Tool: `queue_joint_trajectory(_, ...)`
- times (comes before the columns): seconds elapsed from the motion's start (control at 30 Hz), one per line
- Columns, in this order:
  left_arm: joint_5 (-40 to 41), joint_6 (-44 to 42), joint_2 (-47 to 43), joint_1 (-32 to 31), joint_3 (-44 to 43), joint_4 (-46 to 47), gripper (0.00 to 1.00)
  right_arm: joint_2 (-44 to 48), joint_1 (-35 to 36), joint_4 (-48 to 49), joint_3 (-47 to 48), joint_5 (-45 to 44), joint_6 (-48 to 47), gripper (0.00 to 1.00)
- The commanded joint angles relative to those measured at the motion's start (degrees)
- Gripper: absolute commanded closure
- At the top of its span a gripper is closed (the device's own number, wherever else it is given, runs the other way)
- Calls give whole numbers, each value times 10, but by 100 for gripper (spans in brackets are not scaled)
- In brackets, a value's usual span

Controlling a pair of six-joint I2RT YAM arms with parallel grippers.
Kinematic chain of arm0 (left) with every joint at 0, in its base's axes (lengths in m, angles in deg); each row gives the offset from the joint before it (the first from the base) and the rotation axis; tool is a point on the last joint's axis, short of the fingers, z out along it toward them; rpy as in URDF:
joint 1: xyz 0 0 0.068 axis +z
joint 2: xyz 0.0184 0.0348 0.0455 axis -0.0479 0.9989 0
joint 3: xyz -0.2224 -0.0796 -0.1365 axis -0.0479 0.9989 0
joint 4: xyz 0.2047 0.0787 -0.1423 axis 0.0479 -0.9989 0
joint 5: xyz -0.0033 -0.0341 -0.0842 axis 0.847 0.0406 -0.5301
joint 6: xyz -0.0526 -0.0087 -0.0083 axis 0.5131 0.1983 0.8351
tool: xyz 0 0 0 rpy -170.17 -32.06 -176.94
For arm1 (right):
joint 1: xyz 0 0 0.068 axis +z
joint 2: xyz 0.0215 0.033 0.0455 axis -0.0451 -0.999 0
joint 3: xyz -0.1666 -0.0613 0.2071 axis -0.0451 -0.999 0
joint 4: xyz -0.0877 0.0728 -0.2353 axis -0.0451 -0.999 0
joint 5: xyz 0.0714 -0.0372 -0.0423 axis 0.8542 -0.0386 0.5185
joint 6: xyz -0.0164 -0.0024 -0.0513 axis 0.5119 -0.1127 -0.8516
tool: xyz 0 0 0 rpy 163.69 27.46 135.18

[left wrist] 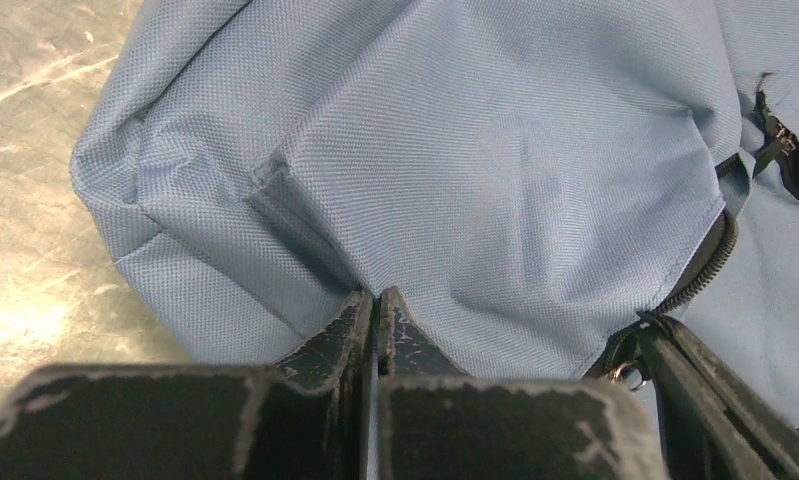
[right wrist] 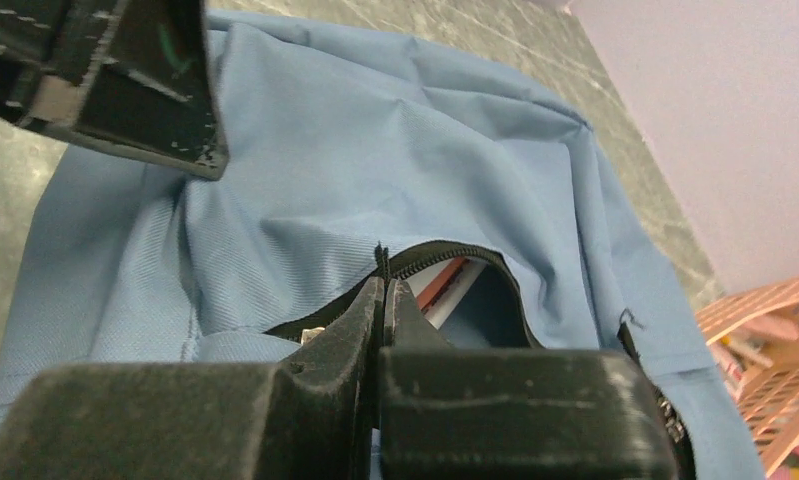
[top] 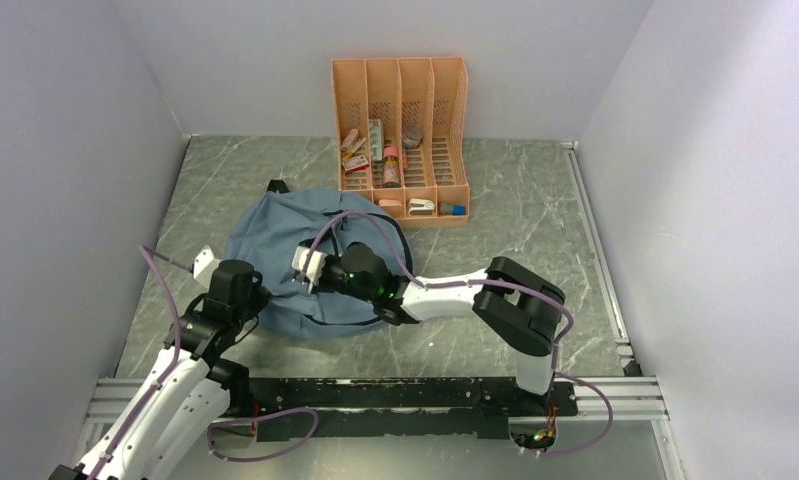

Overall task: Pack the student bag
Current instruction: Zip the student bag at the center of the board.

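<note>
1. Table [top: 535, 200]: grey marbled surface. An orange file organizer [top: 400, 80] stands at the far edge with small items in its slots.

2. Student bag [top: 275, 230]: lies flat, left of centre, just in front of the organizer and between the two arms. It is the largest item.

3. Left gripper [left wrist: 375, 300]: fingers pressed together on a fold of blue fabric at the bag's near-left edge. Creases run into the tips, so the cloth is under tension. Judged function: anchor.

4. Right gripper [right wrist: 383, 290]: reaches across the bag from the right, fingers pressed together at the zip [right wrist: 500, 275].

5. Zip opening: a gap starts at the right fingertips and, in the right wrist view, curves away to the right toward the organizer side. Something red and white [right wrist: 445, 285] shows inside.

6. Zip pull [right wrist: 380, 258]: a short black tab rises from between the right fingertips and is taken to be pinched there.

Governing relation: the zip's long axis leads from the right fingertips toward the organizer, away from the left anchor. The right arm is nearer. Any pull is judged to follow that track, opposed by the left hold.
</note>
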Motion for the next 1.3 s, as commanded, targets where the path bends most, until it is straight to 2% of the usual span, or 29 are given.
queue_joint_trajectory(0.0,2,-10,2,4,-15,-8,95,20,-37,46,16,-5,117,100)
queue_joint_trajectory(0.23,2,-10,5,4,-15,-9,95,5,-69,51,34,-14,177,100)
queue_joint_trajectory(0.47,10,-29,7,4,-35,-15,94,20,-76,105,13,54,223,100)
queue_joint_trajectory(0.67,-8,-66,8,4,-68,-3,62,29,-76,185,-13,165,280,100)
queue_joint_trajectory(0.8,-15,-84,7,4,-99,-7,51,29,-77,220,-8,171,318,100)
queue_joint_trajectory(1.07,-61,-102,3,4,-130,3,53,36,-76,236,24,133,350,100)
queue_joint_trajectory(1.2,-127,-140,-1,4,-110,57,70,33,-76,207,41,96,358,100)
queue_joint_trajectory(1.27,-161,-170,-5,4,-97,85,71,34,-78,196,47,76,367,100)
